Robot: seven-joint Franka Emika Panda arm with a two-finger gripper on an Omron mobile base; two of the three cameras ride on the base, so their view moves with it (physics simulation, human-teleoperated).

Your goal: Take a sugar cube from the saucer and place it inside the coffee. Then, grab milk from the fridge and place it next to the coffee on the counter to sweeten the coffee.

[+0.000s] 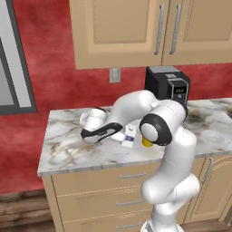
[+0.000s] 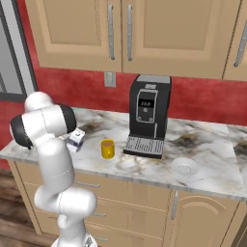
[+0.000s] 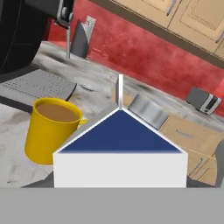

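End effector (image 1: 124, 137) pinching the milk (image 1: 130, 135): my fingers are hidden behind the carton in the hand view, but the carton sits tilted in the right base view, so I judge that I am carrying it, not that it stands on its own. It hangs low over the desk (image 1: 68, 145), towards the front edge and nearer the left end than the coffee (image 2: 107, 148), which stands just beside it, apart, in front of the coffee machine (image 2: 149, 116). The close gap is my main worry. If I swing the carton further towards the mug, a corner could clip its rim and slop or tip the brown liquid. If I let go while the carton leans, it could fall on its side, perhaps against the mug. Setting it too close to the front edge risks it dropping off the desk. Counted: one milk carton, one yellow mug, one coffee machine, one saucer (image 2: 185, 167) towards the right end near the front edge, one toaster (image 3: 203, 100) far off. Whether any sugar cube lies on the saucer I cannot tell.
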